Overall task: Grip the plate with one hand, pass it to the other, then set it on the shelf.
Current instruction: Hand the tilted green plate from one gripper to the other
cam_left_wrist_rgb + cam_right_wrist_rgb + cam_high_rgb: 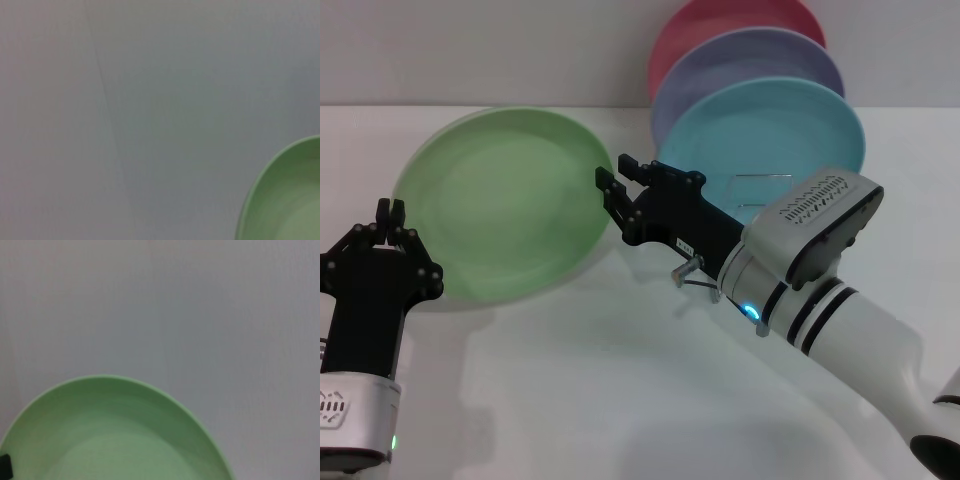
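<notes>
White table (620, 400) and a pale wall behind are seen; nothing else carries the work.

Plate (500, 215): round, plain, matte light green, shallow rim, raised and tilted toward the table's left rear. It is not yet clasped at its right edge by the right gripper (610, 195), jaws still closing on the rim. The left gripper (390, 222) is placed at the plate's left edge, fingers drawn together; the rim is pinched.

Shelf (755, 190): thin wire, mostly hidden behind the right arm at the table's rear right, already loaded with a turquoise plate (775, 125), a lavender plate (745, 65) and a pink plate (730, 25).

Risks judged:
- Plate dropped if the left grip is released before the right is secured.
- Slippage likely on a smooth rim held at one edge only.
- Stacked plates may be knocked when the shelf is approached; little free room is seen.
</notes>
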You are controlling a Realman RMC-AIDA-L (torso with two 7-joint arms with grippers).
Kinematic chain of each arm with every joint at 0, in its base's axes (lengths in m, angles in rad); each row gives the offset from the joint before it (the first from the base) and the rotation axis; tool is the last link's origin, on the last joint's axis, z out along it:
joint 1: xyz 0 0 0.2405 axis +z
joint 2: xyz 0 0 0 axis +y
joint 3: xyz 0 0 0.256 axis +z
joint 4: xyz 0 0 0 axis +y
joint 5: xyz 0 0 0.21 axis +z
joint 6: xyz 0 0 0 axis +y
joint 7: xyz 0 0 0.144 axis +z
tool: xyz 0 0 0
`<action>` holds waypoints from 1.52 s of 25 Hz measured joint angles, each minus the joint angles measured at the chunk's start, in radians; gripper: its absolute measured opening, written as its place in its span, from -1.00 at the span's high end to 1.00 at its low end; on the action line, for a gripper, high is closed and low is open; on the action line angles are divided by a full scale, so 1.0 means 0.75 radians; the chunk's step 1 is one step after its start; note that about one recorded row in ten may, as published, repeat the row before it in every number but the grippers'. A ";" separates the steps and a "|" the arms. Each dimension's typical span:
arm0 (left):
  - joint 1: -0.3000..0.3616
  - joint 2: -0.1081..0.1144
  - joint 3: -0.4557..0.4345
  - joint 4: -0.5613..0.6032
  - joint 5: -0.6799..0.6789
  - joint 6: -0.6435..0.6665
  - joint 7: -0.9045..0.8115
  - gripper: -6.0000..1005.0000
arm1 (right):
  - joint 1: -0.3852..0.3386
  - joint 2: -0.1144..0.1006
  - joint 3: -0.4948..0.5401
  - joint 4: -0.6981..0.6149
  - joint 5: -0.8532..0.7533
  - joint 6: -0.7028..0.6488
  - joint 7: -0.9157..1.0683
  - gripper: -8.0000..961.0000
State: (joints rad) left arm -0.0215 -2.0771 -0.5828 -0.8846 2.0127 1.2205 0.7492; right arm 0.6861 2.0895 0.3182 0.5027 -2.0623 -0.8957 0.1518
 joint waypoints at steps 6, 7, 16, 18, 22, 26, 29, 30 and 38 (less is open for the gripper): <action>0.004 0.000 0.004 -0.014 -0.011 0.003 0.054 0.83 | 0.002 0.000 -0.001 0.003 0.002 0.013 0.000 0.38; 0.006 0.000 0.004 -0.015 -0.011 0.004 0.058 0.83 | 0.002 0.000 -0.001 0.003 0.001 0.015 0.000 0.39; 0.012 0.002 0.021 -0.015 -0.011 0.019 0.074 0.83 | 0.002 0.001 -0.001 0.005 0.004 0.026 0.000 0.52; 0.012 0.002 0.026 -0.015 -0.011 0.020 0.075 0.83 | 0.001 0.001 -0.001 0.005 0.004 0.026 0.000 0.54; 0.012 0.002 0.036 -0.015 -0.011 0.021 0.087 0.82 | 0.001 0.002 -0.001 0.005 0.005 0.027 0.000 0.58; 0.012 0.001 0.042 -0.015 -0.010 0.026 0.093 0.82 | -0.002 0.002 -0.001 0.004 0.006 0.027 0.000 0.62; 0.013 0.000 0.048 -0.015 -0.011 0.029 0.094 0.82 | -0.004 0.002 -0.001 0.002 0.006 0.027 0.000 0.66; 0.013 0.000 0.048 -0.015 -0.011 0.029 0.094 0.82 | -0.004 0.002 -0.001 0.002 0.006 0.027 0.000 0.68; 0.014 -0.002 0.055 -0.015 -0.015 0.031 0.106 0.82 | -0.007 0.002 -0.001 0.000 0.006 0.027 0.000 0.80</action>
State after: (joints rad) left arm -0.0107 -2.0784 -0.5417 -0.8958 2.0013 1.2434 0.8288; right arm 0.6809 2.0908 0.3174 0.5027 -2.0578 -0.8757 0.1518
